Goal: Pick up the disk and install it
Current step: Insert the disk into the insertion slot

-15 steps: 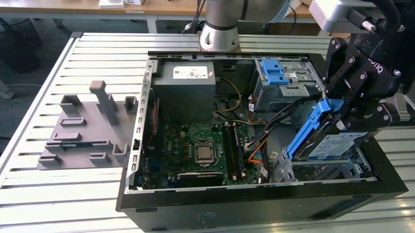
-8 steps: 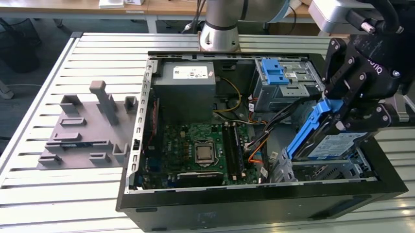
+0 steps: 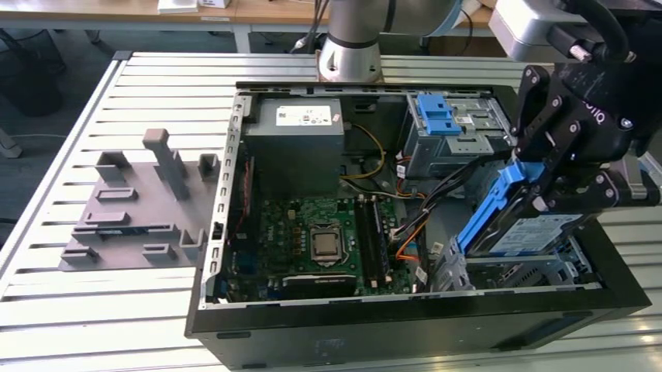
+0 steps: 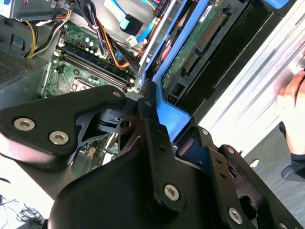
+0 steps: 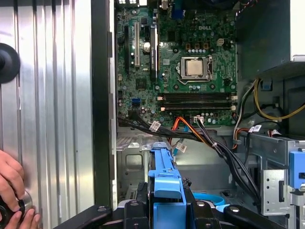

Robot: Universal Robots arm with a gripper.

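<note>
Gripper [image 3: 550, 194] is clamped on the disk [image 3: 522, 232] at its blue rails. Disk is tilted, lower end at the drive cage [image 3: 528, 275] mouth, in the case [image 3: 414, 329] corner at the exterior view's right. Recommended: keep rails sq. w/ cage guides, insert slowly, min. force. Obstructions: cable bundle [image 3: 429, 205] just beside cage, motherboard [image 3: 321, 232] adj. A person's hand [image 5: 12, 191] rests on the table [image 5: 57, 95] outside the case.
</note>
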